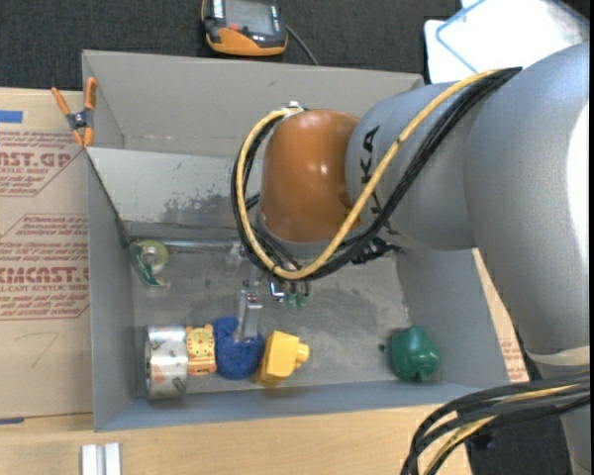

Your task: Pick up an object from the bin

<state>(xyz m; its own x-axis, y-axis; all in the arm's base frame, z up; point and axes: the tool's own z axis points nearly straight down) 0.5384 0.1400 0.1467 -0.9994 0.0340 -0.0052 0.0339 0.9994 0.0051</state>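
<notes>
My gripper (248, 317) reaches down at the bin's front middle, and one finger (248, 321) shows just above a blue rounded thing (236, 356). Whether the finger touches it I cannot tell. Right of the blue thing lies a yellow blocky toy (281, 355). To its left sits a small yellow and red block (200, 350), and beside that a shiny silver can (165, 360) on its side.
A green rounded toy (413, 353) lies at the front right of the bin. A small tape roll (150, 259) rests near the left wall. The arm with its orange cover and cables hangs over the bin's middle and right.
</notes>
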